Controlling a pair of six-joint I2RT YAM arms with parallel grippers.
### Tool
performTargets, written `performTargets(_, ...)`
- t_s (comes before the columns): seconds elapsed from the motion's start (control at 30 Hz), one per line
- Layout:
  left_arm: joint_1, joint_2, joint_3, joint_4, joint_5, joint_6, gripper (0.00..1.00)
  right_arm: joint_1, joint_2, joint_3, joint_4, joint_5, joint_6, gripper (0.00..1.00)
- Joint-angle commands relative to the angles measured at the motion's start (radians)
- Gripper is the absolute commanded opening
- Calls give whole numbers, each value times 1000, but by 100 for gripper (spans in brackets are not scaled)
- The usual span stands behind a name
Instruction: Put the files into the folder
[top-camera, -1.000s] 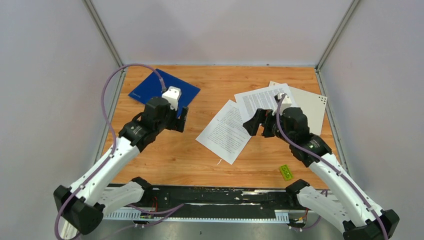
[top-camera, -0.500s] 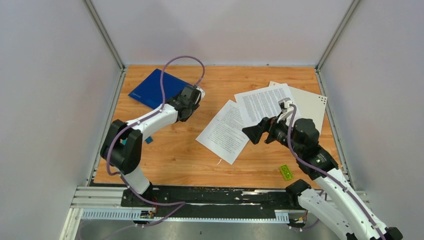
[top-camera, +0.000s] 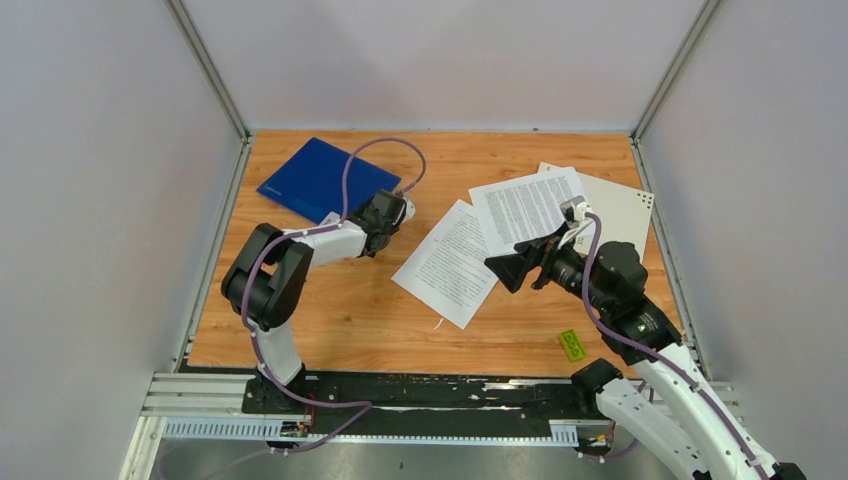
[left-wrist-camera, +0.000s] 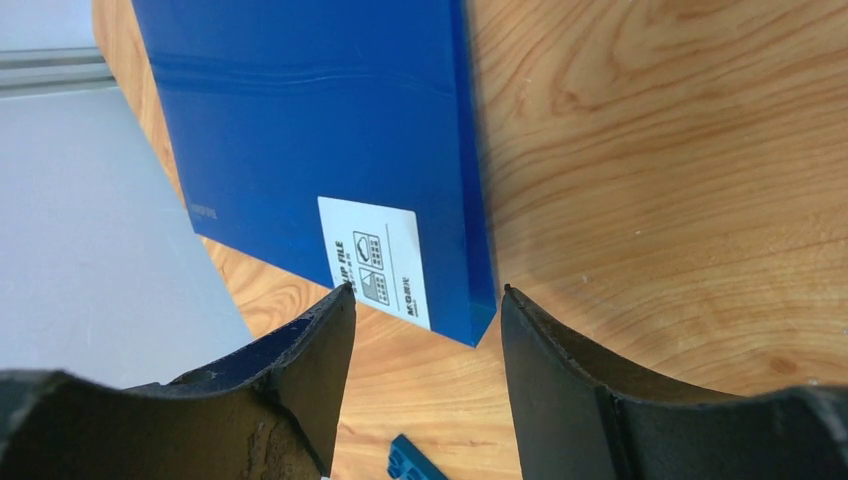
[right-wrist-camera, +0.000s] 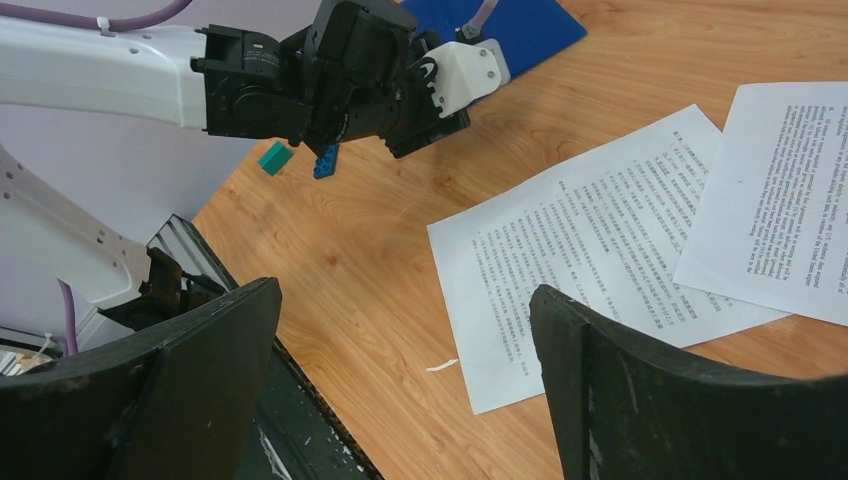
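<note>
The light wooden table (top-camera: 330, 320) carries everything. At its far left lies the flat, closed, dark blue plastic folder (top-camera: 315, 178), turned askew to the table's edges. Right of centre are the files: two thin white paper sheets printed with black text. The nearer sheet (top-camera: 450, 262) slants from near-left to far-right, and the farther sheet (top-camera: 520, 205) overlaps its far end. That second sheet partly rests on a stiff pale grey cover (top-camera: 620, 210). Neither sheet is in the folder yet. The left gripper (left-wrist-camera: 425, 291) is low by the folder's near corner. Its black fingers are apart and clamp nothing. The corner with the white label sits just ahead in the gap, and the folder's short edge runs away from the wrist. The right gripper (right-wrist-camera: 405, 295) hovers with its jaws spread wide and empty. The nearer sheet lies below and ahead of it, its long side running across the gap. So the left arm is clearly nearer the folder and the right arm nearer the files, and folder and sheets are well apart. Judging by this, the next move is likely a pinch on the folder's corner to lift its cover. Smaller things are a green toy brick near the right arm, and a teal block (right-wrist-camera: 273, 157) and a blue block (right-wrist-camera: 325, 162) by the left arm.
</note>
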Motion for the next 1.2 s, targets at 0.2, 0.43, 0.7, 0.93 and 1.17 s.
performTargets(0.2,-2,58,-1,115,-57,51,60,-1,-9,34,30,-2,-25,97)
performTargets(0.43,-3,75,-9,152,-104,82,52,-1,-15,36,25,-7,-32,97)
performTargets(0.7,-2,135,-12,222,-184,127,49,-1,-34,54,-10,14,-52,97)
performTargets(0.93,-2,207,-10,300,-280,179,46,-1,-69,63,-44,48,-75,97)
performTargets(1.17,-2,261,-9,356,-334,192,36,-1,-83,54,-55,62,-72,97)
